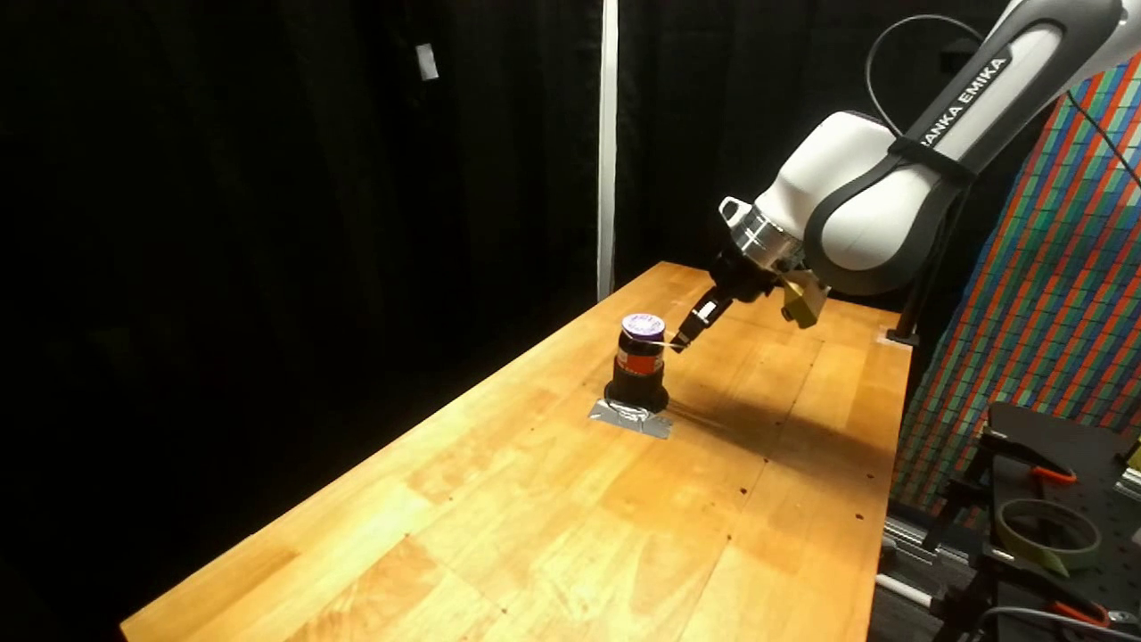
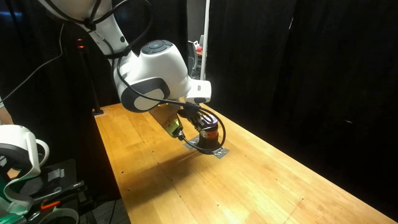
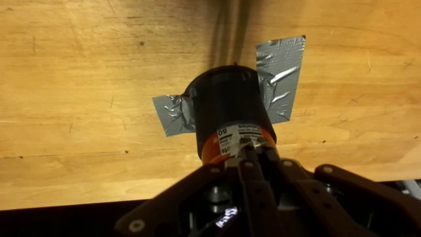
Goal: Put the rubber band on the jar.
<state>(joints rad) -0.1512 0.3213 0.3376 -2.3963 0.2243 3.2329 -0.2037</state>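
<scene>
The jar stands upright on the table, with a purple-white lid, a dark body and an orange-red label; it also shows in an exterior view and the wrist view. Its lower part sits in a black base. My gripper is beside the jar's upper part, its fingertips pinched close together. The pale rubber band runs from the fingertips across the jar near the lid's edge. In the wrist view the fingertips carry the rubber band in front of the label. The band's far side is hidden.
Silver tape holds the black base to the wooden table. Black curtains hang behind the table's edge. A dark side cart with a tape roll stands beside the table. A cable loops in front of the jar.
</scene>
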